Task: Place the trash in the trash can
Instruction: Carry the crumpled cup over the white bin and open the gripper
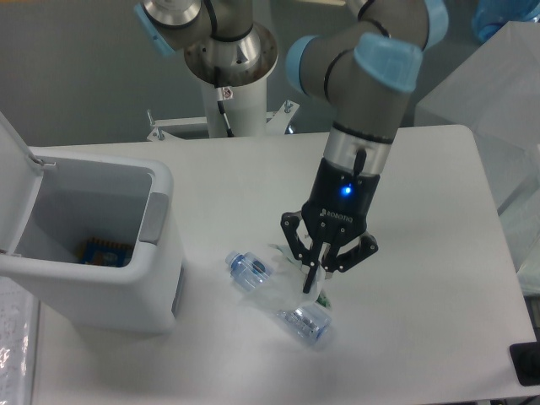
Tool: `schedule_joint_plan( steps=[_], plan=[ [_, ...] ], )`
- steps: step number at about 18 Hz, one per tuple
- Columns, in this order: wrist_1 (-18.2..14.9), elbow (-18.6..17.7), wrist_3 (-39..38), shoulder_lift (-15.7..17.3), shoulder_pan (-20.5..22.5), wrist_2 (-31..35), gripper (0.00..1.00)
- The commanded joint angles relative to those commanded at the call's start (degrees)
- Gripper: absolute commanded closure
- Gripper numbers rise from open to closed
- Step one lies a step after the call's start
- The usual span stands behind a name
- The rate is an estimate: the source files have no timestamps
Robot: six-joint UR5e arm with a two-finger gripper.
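The clear bluish plastic bottle (274, 297) lies on its side on the white table, cap end toward the trash can, crinkled label at its near right end. My gripper (311, 285) points down at a slant over the bottle's middle. Its jaws stand drawn together, pinched on a thin white tissue, and the bottle still rests on the table. The tissue hangs from the jaws in plain view and partly hides the bottle. The white trash can (160, 253) stands at the left with its flip lid (15, 181) swung open.
A blue and orange item (103, 251) lies at the bottom of the trash can. The arm's base column (232, 93) rises at the table's far edge. A dark object (527, 363) sits at the near right corner.
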Motion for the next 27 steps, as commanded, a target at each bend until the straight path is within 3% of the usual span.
schedule_joint_plan(
  steps=[5,11,16,18,19,20,21,22,27],
  plan=[
    [-0.1,-0.6,-3.9,3.9,-4.4,-0.1,1.00],
    [0.0,-8.5,-3.6,11.9,-9.6,-0.1,1.00],
    [0.0,-11.6,-3.5,14.2,-12.7,0.1,0.94],
    [0.4,-12.9,-2.0,14.2,-14.5,0.3,0.73],
    [0.4,-13.3,-0.4,14.2,-14.7,0.3,0.54],
    [0.4,-13.6,1.1,14.3,-14.8,0.3,0.24],
    [0.4,-13.8,2.4,14.8,-14.8,0.3,0.05],
    [0.4,-14.2,3.1,15.2,-14.8,0.3,0.01],
    [0.4,-14.0,3.1,15.4,-14.8,0.3,0.00]
  ],
)
